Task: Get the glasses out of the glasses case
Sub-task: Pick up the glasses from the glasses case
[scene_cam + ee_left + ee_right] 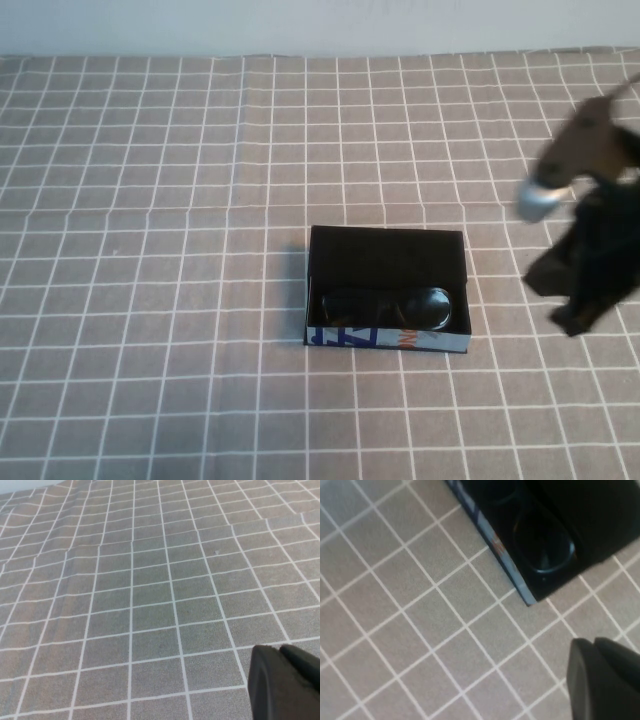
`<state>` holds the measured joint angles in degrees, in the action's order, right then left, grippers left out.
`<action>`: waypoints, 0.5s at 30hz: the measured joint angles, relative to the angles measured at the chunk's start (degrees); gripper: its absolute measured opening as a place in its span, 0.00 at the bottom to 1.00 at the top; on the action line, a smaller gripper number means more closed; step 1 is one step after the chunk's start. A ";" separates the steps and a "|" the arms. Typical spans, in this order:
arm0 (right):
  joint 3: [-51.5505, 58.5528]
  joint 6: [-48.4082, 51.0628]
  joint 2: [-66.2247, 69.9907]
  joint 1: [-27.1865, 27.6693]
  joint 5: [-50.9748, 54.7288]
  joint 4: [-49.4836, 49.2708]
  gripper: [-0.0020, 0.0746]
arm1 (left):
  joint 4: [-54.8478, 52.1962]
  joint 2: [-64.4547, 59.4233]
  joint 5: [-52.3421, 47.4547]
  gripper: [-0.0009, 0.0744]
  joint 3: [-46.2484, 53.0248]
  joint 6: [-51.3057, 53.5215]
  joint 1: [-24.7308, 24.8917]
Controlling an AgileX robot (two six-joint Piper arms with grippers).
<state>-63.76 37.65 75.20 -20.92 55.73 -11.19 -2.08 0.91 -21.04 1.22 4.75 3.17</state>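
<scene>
The glasses case (pixel 388 256) lies open in the middle of the table, lid folded back, its white printed front side facing me. The black glasses (pixel 400 308) lie inside it, lenses showing. My right gripper (pixel 575 318) hangs to the right of the case, apart from it, shut and empty. In the right wrist view the gripper (pixel 594 647) is over bare cloth, with a corner of the case (pixel 490 537) and one lens of the glasses (pixel 542 545) beyond it. My left gripper (pixel 277 652) is shut and empty over bare cloth; it is out of the high view.
A grey tablecloth with a white grid (pixel 160 300) covers the table. A pale wall (pixel 300 25) runs along the far edge. A silver cylindrical part (pixel 537 200) sits on the right arm.
</scene>
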 joint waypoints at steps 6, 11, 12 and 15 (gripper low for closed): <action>-9.78 2.89 13.59 -6.72 1.14 5.26 0.00 | 0.00 0.00 0.00 0.01 0.00 0.00 0.00; -17.14 6.64 22.87 -9.80 2.62 7.14 0.01 | 0.00 0.00 0.00 0.01 0.00 0.00 0.00; -18.74 7.04 24.55 -10.35 3.18 7.19 0.01 | 0.00 0.00 0.00 0.01 0.00 0.00 0.00; -23.13 8.81 28.79 -11.18 4.89 7.19 0.06 | 0.00 0.00 0.00 0.01 0.00 0.00 0.00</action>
<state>-86.90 46.46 103.99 -32.10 60.61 -4.00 -2.08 0.91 -21.04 1.22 4.75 3.17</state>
